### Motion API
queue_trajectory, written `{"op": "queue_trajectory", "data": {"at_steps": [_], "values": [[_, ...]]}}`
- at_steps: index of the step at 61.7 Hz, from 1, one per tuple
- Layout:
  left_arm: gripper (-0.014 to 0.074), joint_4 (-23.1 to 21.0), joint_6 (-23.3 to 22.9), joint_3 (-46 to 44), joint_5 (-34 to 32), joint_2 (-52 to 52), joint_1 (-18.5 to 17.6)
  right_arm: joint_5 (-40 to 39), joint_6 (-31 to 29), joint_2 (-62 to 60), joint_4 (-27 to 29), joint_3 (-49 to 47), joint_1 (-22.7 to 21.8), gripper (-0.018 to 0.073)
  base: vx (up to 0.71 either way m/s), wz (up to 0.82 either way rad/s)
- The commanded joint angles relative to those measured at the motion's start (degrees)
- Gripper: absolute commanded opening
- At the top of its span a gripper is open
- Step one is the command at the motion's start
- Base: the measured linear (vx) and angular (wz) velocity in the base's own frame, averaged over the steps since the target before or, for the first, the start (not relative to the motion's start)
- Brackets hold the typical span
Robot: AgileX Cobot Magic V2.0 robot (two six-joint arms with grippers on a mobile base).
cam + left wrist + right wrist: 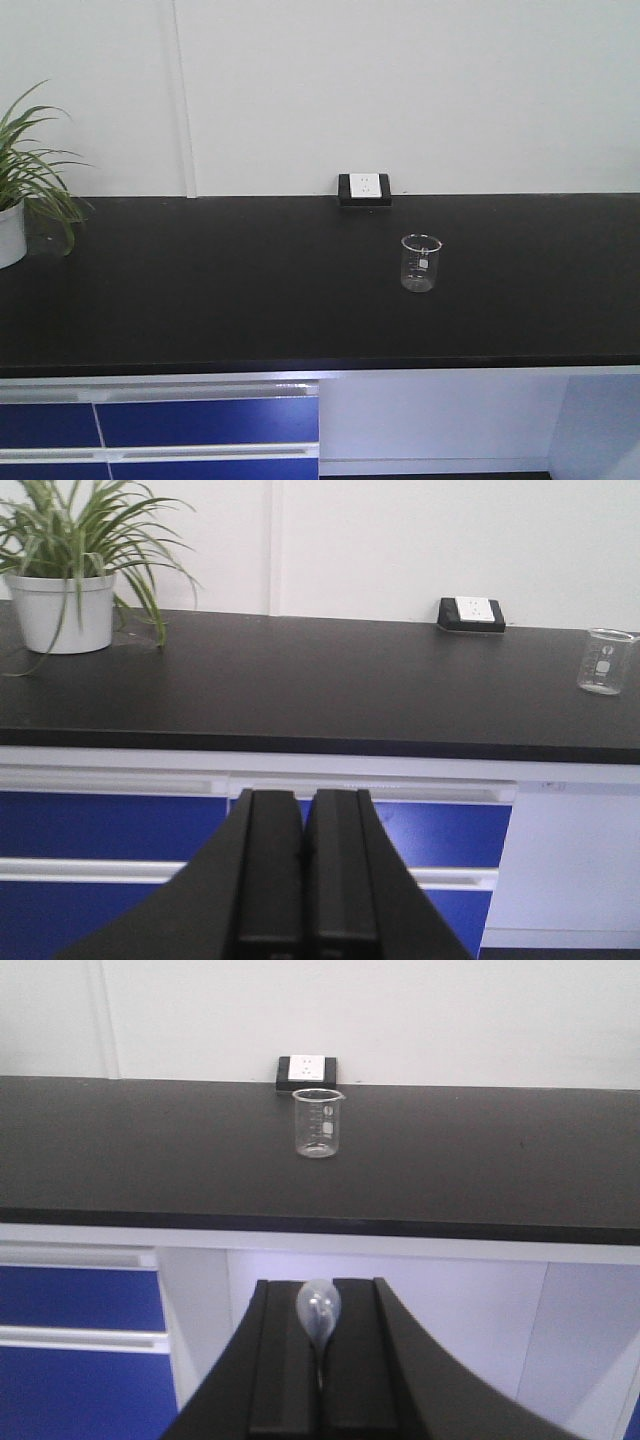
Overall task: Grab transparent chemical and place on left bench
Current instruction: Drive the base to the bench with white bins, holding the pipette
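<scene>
My right gripper (319, 1285) is shut on the transparent chemical (318, 1315), a clear pipette whose bulb sticks out between the black fingers; its stem runs back into the jaws and its tip is hidden. I hold it in front of and above the level of a black worktop (500, 1180) that has a socket box. My left gripper (304, 798) is shut and empty, in front of the blue drawers. The left bench with its white bins is out of view. Neither gripper shows in the front view.
A clear glass beaker (421, 262) stands on the black worktop (200, 290), also in both wrist views (318, 1122) (604, 661). A white socket in a black box (365, 188) sits against the wall. A potted plant (18, 200) stands far left. Blue drawers (110, 830) lie below.
</scene>
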Motion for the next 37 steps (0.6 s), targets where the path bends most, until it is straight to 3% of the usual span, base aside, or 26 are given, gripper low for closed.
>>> {"op": "queue_trajectory", "data": {"at_steps": [1, 19, 37], "values": [[-0.0003, -0.04, -0.45, 0.93, -4.49, -1.1, -0.1, -4.46, -0.16, 0.47, -0.36, -1.77, -0.2, -0.0008, -0.35, 0.12], [-0.0003, -0.04, -0.45, 0.93, -4.49, -1.1, -0.1, -4.46, -0.16, 0.47, -0.36, -1.77, -0.2, -0.0008, -0.29, 0.29], [-0.0003, -0.04, -0.45, 0.93, -4.49, -1.1, -0.1, -4.46, -0.16, 0.47, -0.36, -1.77, -0.2, -0.0008, -0.19, 0.68]]}}
